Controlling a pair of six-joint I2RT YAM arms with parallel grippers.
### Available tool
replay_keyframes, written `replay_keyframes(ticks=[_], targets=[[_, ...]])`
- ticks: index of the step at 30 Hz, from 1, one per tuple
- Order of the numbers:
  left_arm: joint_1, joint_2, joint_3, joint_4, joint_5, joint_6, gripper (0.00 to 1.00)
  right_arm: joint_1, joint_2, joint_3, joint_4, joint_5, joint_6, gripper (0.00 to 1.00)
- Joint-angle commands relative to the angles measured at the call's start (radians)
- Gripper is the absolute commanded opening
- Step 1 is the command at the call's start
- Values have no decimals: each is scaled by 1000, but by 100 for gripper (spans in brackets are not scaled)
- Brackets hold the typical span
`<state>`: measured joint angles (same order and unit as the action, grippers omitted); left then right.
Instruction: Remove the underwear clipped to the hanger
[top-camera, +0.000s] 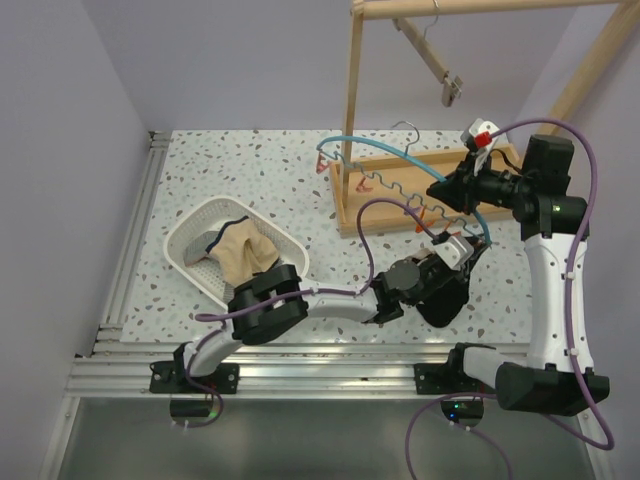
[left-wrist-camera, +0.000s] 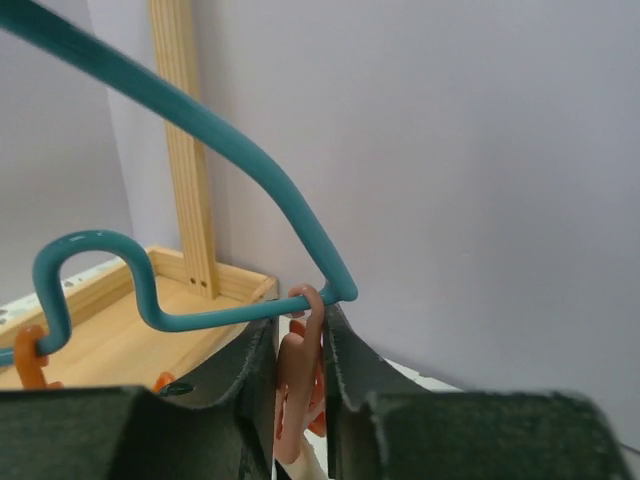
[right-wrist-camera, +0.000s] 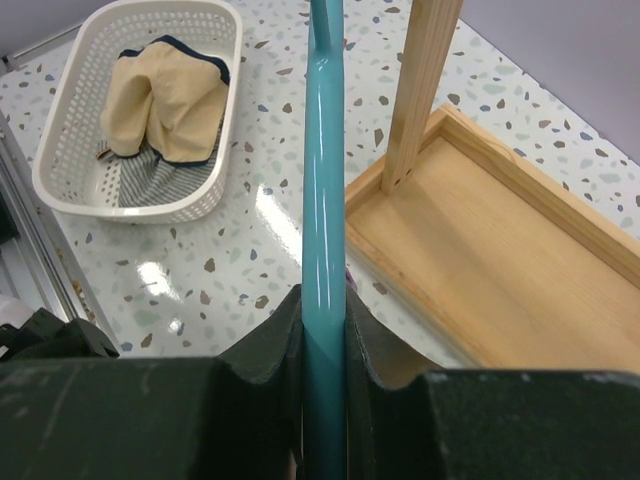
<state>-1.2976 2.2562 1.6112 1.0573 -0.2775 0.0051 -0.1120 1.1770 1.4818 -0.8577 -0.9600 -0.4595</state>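
Observation:
My right gripper (top-camera: 462, 190) (right-wrist-camera: 325, 310) is shut on the rod of the teal hanger (top-camera: 375, 140) (right-wrist-camera: 325, 200), holding it above the table. At the hanger's (left-wrist-camera: 240, 150) right corner hangs an orange clip (left-wrist-camera: 300, 380). My left gripper (top-camera: 452, 248) (left-wrist-camera: 300, 330) is shut on that clip, a pad pressed against each side. The black underwear (top-camera: 443, 300) dangles below that clip, mostly hidden by the left wrist. The beige pair (top-camera: 243, 250) (right-wrist-camera: 160, 95) and the grey striped pair (top-camera: 203, 252) (right-wrist-camera: 150, 180) lie in the white basket (top-camera: 180, 240) (right-wrist-camera: 60, 130).
The wooden rack's tray base (top-camera: 400, 190) (right-wrist-camera: 500, 230) sits behind the hanger, with its upright post (left-wrist-camera: 180, 150) at the left. A wooden hanger (top-camera: 435, 60) hangs from the top rail. More orange clips (top-camera: 425, 215) (left-wrist-camera: 30, 355) sit along the teal hanger's wavy bar.

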Motion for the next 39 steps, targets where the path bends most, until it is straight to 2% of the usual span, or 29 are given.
replay_keyframes(ticks=[1,2,5,7,8,11,14,21,28,30,36,39], targets=[[-11,5,41,84,-32,38,16,-2,-20,9,55,-37,13,0],[-11,5,41,84,-32,39,9,0,-20,11,54,-37,13,0],[-11,-9,24,92,-28,42,10,0,-19,11,52,-34,13,0],[-11,-21,0,98,-8,42,36,0,-19,11,54,-28,12,0],[-11,-41,-14,102,3,39,58,-2,-20,12,54,-28,9,0],[-12,-110,-109,136,67,50,84,-2,-23,12,54,-13,5,0],[-12,-196,-224,148,122,59,97,-2,-27,12,54,-9,2,0],[-12,-382,-477,86,247,84,100,-3,-22,15,42,-11,-8,0],[-9,-498,-634,-213,239,116,100,-2,-28,11,32,-8,-44,0],[-6,-483,-637,-258,187,79,100,-2,-22,12,31,-11,-42,0],[9,-339,-519,-411,5,-230,100,-2,-20,14,28,-3,-41,0],[11,-299,-441,-476,-150,-341,99,-3,-20,12,31,-3,-39,0]])
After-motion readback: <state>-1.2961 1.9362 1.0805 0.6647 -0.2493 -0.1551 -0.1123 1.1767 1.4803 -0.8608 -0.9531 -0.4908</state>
